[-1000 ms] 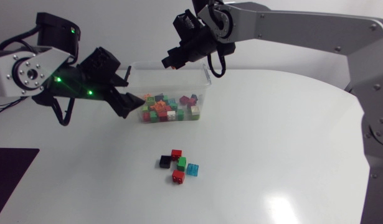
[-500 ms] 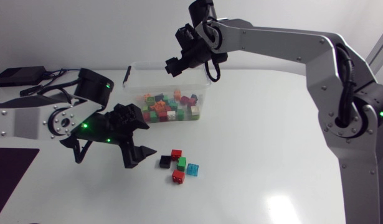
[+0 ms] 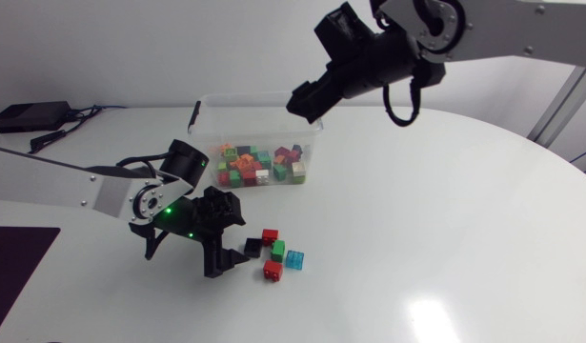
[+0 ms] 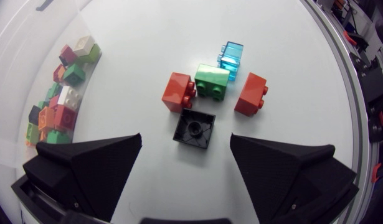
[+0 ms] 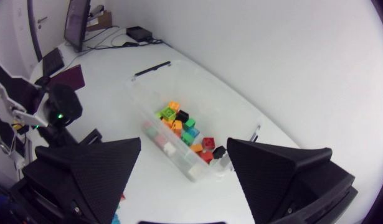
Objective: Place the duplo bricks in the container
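- Hovering low over the table [image 3: 445, 210], the left gripper [image 4: 185, 138] has its fingers spread wide, gripping nothing.
- Black brick [image 4: 194, 128] lies just ahead of the gap, hollow side up.
- Beyond it: green brick [image 4: 212, 81] flanked by red bricks [image 4: 179, 91], blue brick [image 4: 231, 55] behind.
- Right gripper [image 5: 184, 143], fingers also apart and empty, hangs above the container [image 3: 316, 124], which holds many bricks.
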`<state>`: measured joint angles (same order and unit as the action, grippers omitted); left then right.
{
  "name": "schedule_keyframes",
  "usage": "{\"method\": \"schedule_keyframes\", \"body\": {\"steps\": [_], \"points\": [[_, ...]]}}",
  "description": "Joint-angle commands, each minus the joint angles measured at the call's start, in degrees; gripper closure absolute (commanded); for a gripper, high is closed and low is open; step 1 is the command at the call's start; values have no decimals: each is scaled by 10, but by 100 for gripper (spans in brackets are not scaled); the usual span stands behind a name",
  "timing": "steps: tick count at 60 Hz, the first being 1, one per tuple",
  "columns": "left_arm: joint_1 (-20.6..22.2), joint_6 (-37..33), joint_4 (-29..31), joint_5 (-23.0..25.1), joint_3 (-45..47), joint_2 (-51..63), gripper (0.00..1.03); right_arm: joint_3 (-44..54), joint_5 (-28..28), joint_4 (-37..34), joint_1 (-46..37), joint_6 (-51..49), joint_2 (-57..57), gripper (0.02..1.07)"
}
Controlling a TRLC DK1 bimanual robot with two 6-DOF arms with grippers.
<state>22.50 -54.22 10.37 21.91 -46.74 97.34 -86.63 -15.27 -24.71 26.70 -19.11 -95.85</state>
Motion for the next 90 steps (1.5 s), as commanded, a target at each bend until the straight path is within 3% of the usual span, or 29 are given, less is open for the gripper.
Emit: {"method": "schedule_keyframes", "body": {"steps": [1,12,18,30,41,60,67,76,79,90], "points": [[7,-31,-6,7,-16,20,5,62,-18,-22,-12,-36,33,7],[15,-34,-4,12,-43,55,8,173,-49,-54,-13,-97,80,7],[16,-42,16,20,-65,74,19,220,-49,-62,-7,-129,81,7],[25,-47,31,24,-78,87,77,287,-49,-68,13,-179,58,7],[31,-58,69,24,-79,84,79,293,-38,-60,46,-177,20,7],[18,-75,160,24,-73,25,79,293,45,-13,133,-126,-45,12],[7,-75,180,23,-72,-8,79,282,55,-3,140,-119,-68,21],[-3,-68,197,23,-70,-58,79,269,59,4,143,-117,-96,23],[-5,-65,200,23,-70,-80,79,265,59,10,145,-117,-104,31],[-12,-49,211,23,-73,-132,79,255,58,25,146,-118,-129,41]]}}
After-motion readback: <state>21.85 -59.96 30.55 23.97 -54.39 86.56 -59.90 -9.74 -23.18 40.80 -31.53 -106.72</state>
